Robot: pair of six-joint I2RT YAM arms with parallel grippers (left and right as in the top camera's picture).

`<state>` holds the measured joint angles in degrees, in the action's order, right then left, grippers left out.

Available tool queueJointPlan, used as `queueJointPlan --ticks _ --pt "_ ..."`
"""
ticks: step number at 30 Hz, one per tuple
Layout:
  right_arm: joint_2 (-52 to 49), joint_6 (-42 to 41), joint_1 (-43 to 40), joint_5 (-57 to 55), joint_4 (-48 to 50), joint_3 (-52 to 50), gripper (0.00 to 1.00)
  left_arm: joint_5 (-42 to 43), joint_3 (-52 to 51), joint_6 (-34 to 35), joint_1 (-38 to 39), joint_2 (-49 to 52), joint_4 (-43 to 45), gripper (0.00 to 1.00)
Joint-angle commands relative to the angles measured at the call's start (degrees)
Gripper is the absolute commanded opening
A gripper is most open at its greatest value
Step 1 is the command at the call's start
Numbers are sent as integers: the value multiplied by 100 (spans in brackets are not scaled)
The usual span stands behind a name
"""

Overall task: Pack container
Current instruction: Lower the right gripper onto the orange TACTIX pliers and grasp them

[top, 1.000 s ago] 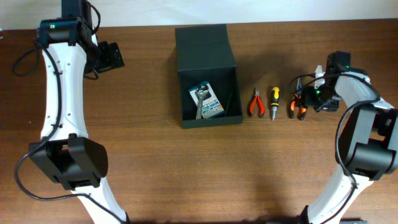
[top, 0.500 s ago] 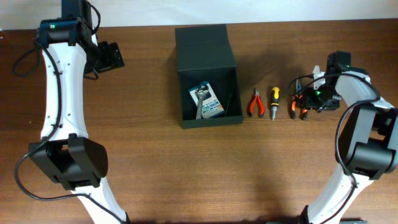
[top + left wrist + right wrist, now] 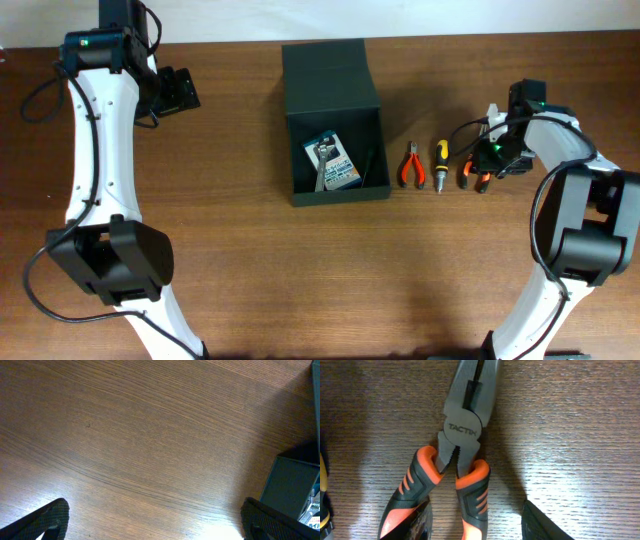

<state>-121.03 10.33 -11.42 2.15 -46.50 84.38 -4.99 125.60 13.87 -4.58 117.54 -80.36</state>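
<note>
The container (image 3: 333,98) is a dark green-black box with its flap lid open at the back; its edge also shows in the left wrist view (image 3: 292,485). A blue-and-white card pack (image 3: 331,163) lies inside. To its right lie small orange pliers (image 3: 411,165), a yellow-handled screwdriver (image 3: 440,164) and larger orange-black pliers (image 3: 474,172) (image 3: 462,430). My right gripper (image 3: 490,158) (image 3: 475,522) is open, low over these pliers' handles, one handle between its fingers. My left gripper (image 3: 177,90) (image 3: 157,522) is open and empty over bare wood, left of the container.
The wooden table (image 3: 300,270) runs to a pale back edge behind the container. The three tools lie in a close row between the container and my right arm. A cable hangs by my right wrist.
My right gripper has moved left, from beside the larger pliers to over their handles. These pliers have shifted slightly left. The left arm and the other things have not moved.
</note>
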Motion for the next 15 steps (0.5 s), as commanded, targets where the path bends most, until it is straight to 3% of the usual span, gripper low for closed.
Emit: queueJointPlan --ticks 1,15 --pt "-535 -315 118 212 -61 -240 44 -85 94 -68 -9 0 13 99" --pt "-535 -507 125 164 -87 -240 4 -85 94 -68 -9 0 13 99"
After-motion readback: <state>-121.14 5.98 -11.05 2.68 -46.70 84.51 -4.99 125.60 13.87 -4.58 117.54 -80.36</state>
